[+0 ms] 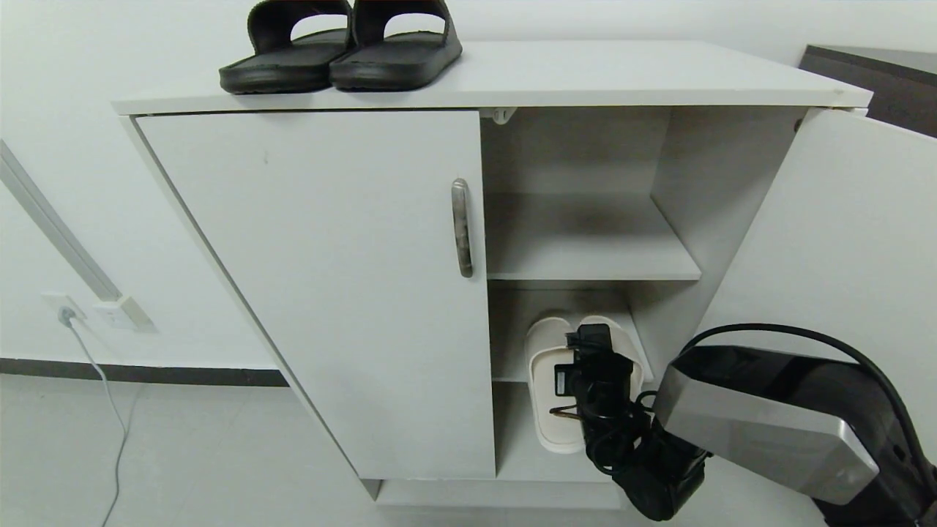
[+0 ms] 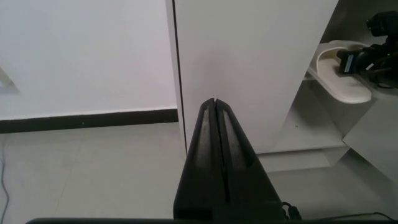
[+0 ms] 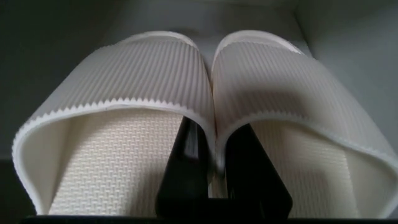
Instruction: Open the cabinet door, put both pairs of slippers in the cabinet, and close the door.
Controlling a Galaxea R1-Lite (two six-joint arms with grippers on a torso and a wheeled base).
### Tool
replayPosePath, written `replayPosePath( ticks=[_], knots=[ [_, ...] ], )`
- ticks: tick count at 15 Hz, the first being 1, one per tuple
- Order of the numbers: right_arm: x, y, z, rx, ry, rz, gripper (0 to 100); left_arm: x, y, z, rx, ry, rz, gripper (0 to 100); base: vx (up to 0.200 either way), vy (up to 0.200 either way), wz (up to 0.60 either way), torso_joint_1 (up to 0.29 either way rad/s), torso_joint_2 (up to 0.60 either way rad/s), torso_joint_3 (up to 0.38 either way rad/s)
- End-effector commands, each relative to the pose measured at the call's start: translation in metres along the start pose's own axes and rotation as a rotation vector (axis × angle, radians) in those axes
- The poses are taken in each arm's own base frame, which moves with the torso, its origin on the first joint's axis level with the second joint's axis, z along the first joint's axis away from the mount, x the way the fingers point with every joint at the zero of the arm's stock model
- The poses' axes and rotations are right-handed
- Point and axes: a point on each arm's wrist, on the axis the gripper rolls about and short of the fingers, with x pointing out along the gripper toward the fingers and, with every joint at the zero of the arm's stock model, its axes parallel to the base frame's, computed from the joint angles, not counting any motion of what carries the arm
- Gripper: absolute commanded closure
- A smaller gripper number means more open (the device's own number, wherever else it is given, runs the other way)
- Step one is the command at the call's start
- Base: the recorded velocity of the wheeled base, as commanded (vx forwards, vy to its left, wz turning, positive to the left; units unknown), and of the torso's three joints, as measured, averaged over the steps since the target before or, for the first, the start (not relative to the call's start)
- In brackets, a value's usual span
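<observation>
R jaws are pinching the white slippers (image 1: 545,380) together on a lower shelf in the cabinet (image 1: 307,293). L jaws are hanging pressed together by its shut door. Black slippers (image 1: 344,51) are sitting on top.

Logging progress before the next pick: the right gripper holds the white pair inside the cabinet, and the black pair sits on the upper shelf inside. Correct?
Not quite. The black pair sits on top of the cabinet, not on a shelf inside; the head view shows it. The right gripper does hold the white pair inside.
</observation>
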Motion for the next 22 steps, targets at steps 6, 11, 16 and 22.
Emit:
replayPosePath(
  ticks=[6, 11, 16, 22],
  knots=[
    [0.055, 0.017, 0.017, 0.017, -0.014, -0.043, 100, 0.0, 0.0, 0.0, -0.002, 0.001, 0.0, 100, 0.0, 0.0, 0.0, 0.0, 0.0, 0.0],
    [0.079, 0.027, 0.034, 0.032, -0.034, -0.054, 100, 0.0, 0.0, 0.0, -0.002, 0.001, 0.0, 100, 0.0, 0.0, 0.0, 0.0, 0.0, 0.0],
    [0.094, 0.021, 0.032, 0.021, -0.017, -0.01, 100, 0.0, 0.0, 0.0, -0.003, 0.002, 0.0, 100, 0.0, 0.0, 0.0, 0.0, 0.0, 0.0],
    [0.102, 0.019, 0.023, 0.014, -0.005, -0.02, 100, 0.0, 0.0, 0.0, -0.003, 0.001, 0.0, 100, 0.0, 0.0, 0.0, 0.0, 0.0, 0.0]
  ],
)
